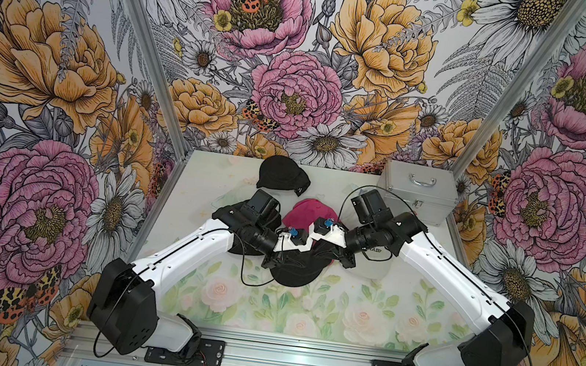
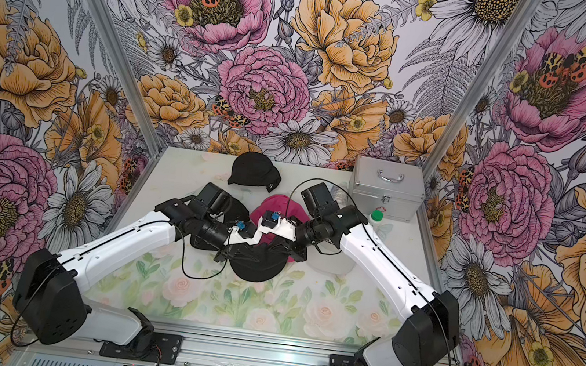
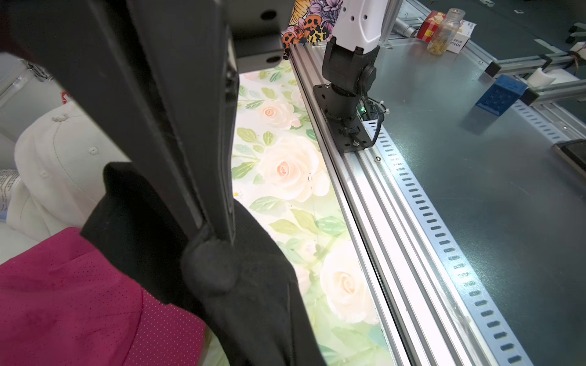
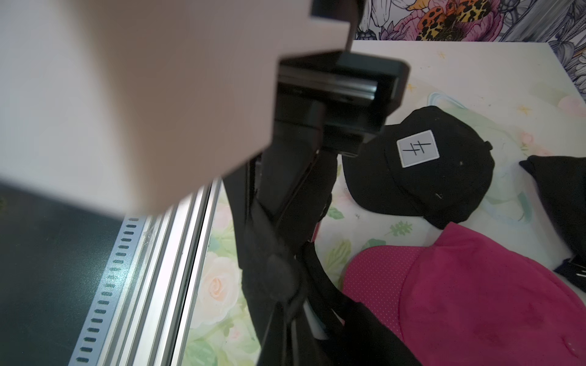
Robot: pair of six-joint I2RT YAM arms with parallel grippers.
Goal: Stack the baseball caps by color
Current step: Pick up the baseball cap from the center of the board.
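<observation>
Loud flower-print walls [image 1: 66, 85] close in a rose-printed tabletop [image 1: 305, 308], where the left arm [image 1: 178, 253] and right arm [image 1: 445, 273] meet over the middle and cover much of what lies there. The front black cap [image 1: 291, 274] shows only its rounded near edge in both top views. Its cloth overlaps the pink cap [image 1: 305, 212], part dotted mesh and part soft plain panels, whose near side is hidden under the wrists. The left gripper [image 3: 218, 236] has its jaws almost together with bunched black cloth at the tips, but whether it truly pinches I cannot tell. The right gripper [image 4: 282, 279], blurred and dark against dark, is closed tight on that same cap's cloth. A black cap with a grey patch [image 4: 428, 177] sits mostly under the left arm, and a white cap [image 1: 368, 269] under the right, only the end of its lettering showing. The far black cap [image 1: 283, 175] lies in plain sight at the back edge, near a silver case [image 1: 416, 196]. A green-lidded bottle [image 2: 376, 216] peeks out in a top view
</observation>
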